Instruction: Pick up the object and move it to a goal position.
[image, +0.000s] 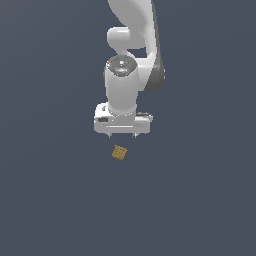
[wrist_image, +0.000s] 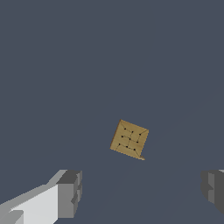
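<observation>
Dark plain ground surrounds the block (wrist_image: 129, 139); pincer (wrist_image: 142, 192) spread, apart.

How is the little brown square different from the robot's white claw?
The square block is tan-brown with a dark grid pattern; the gripper is plain white with grey fingers. The block is far smaller than the gripper. The block lies flat on the floor, turned cornerwise; the gripper hangs above it, open, touching nothing.
</observation>
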